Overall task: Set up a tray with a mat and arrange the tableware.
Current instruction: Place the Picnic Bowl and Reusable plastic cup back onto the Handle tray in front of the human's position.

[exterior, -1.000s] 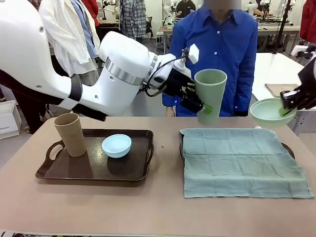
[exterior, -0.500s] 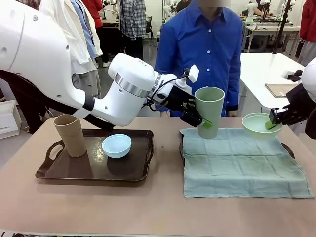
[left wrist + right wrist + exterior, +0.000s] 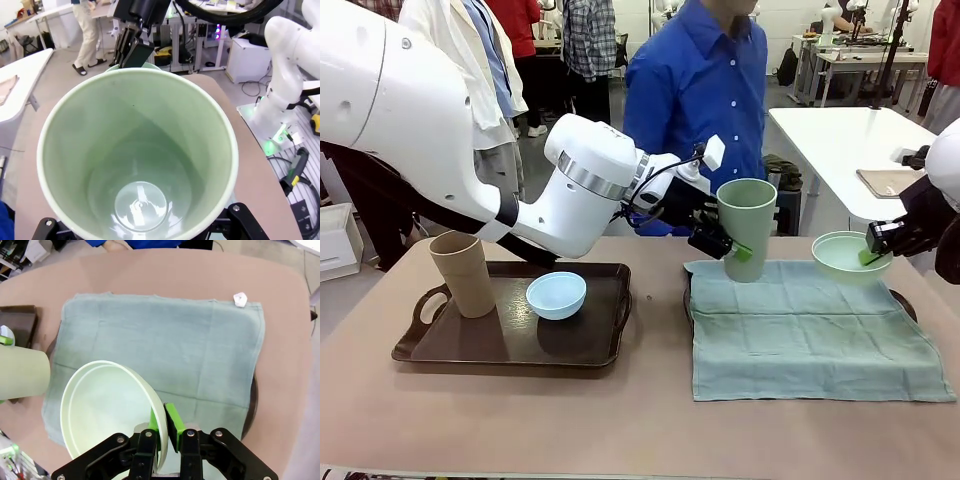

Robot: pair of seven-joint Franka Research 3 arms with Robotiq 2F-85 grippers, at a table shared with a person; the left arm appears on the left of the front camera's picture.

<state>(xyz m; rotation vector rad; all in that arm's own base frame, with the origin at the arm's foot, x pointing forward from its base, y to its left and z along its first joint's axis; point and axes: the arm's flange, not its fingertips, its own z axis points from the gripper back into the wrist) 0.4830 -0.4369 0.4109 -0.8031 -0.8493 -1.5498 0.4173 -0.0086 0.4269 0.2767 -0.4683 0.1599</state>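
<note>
Surface: smooth tan table [image 3: 640, 425] in a workshop room, white tables behind.
Mat: soft grey-green cloth mat [image 3: 810, 330], flat over a dark tray [image 3: 906, 303].
Left tray: glossy brown handled tray [image 3: 470, 352] bearing an upright tan handleless cup [image 3: 463, 272] and a round light blue bowl [image 3: 556, 294].
Left gripper [image 3: 738, 250]: clamped on the tall pale green cup [image 3: 746, 215] at the mat's far left corner, base possibly touching cloth.
Right gripper [image 3: 873, 257]: pinching the rim of the round pale green bowl [image 3: 842, 252] over the mat's far right.
</note>
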